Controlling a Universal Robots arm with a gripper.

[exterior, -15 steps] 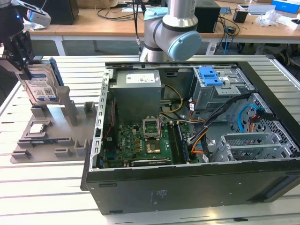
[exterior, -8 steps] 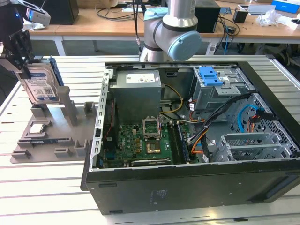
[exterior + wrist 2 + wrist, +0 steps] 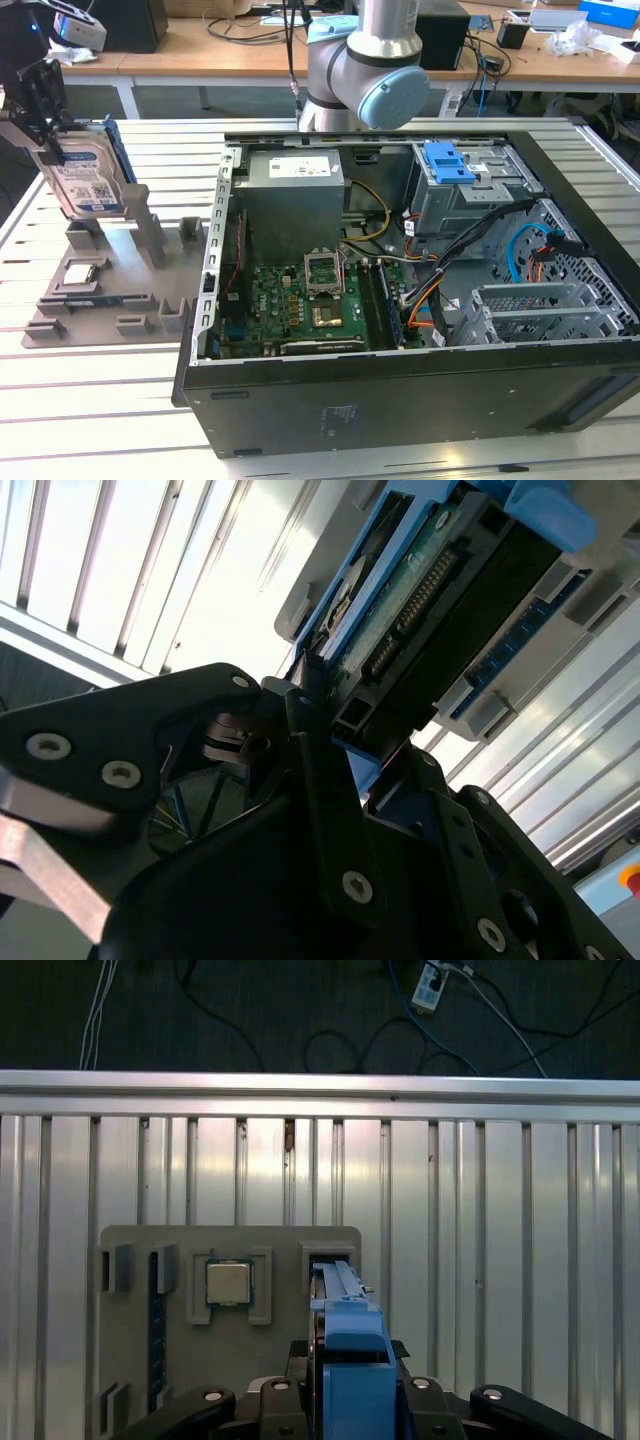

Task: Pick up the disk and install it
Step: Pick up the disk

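Note:
The disk [image 3: 88, 175], silver with a white-and-blue label and a blue frame, stands on edge in a slot at the back of the grey fixture plate [image 3: 110, 285], at the exterior view's left. My black gripper [image 3: 45, 135] comes down on its upper end and is shut on the disk. In the first wrist view the blue frame of the disk [image 3: 350, 1360] sits between the two black fingers [image 3: 285, 1400], over the fixture's slot [image 3: 325, 1260]. The second wrist view shows the disk's connector edge [image 3: 430, 610] clamped at the finger [image 3: 320, 770].
An open computer case [image 3: 400, 400] lies on the slatted metal table [image 3: 80, 400], to the exterior view's right of the fixture. Inside are a motherboard [image 3: 310, 300] and a grey drive cage [image 3: 470, 200] topped by a blue bracket [image 3: 448, 162]. A processor chip [image 3: 228, 1282] rests in the fixture.

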